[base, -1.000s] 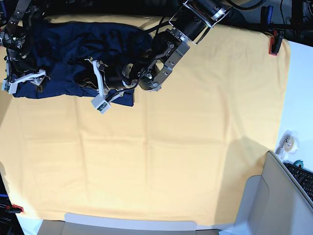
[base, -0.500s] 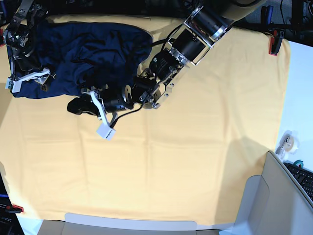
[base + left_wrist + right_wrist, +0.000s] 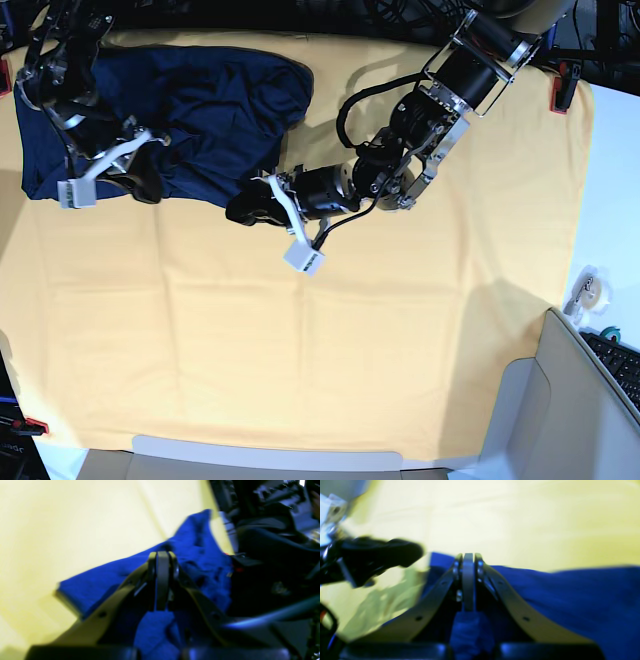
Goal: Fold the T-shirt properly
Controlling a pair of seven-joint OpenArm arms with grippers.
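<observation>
The dark navy T-shirt (image 3: 200,100) lies rumpled on the far left of the yellow cloth. My left gripper (image 3: 240,211) is at the shirt's lower right corner. In the left wrist view it (image 3: 162,555) is shut, with nothing between its fingers. My right gripper (image 3: 143,186) is above the shirt's lower left part. Its wrist view shows it (image 3: 468,556) shut too, with nothing in the jaws. Both wrist views are blurred.
The yellow table cloth (image 3: 350,350) covers the table. Red clamps (image 3: 562,90) (image 3: 30,425) hold its edges. At the right stand a tape roll (image 3: 588,292), a keyboard (image 3: 620,365) and a grey box (image 3: 560,410).
My left gripper has moved right along the shirt's lower edge. My right gripper has shifted right and down and has shut above the shirt.
</observation>
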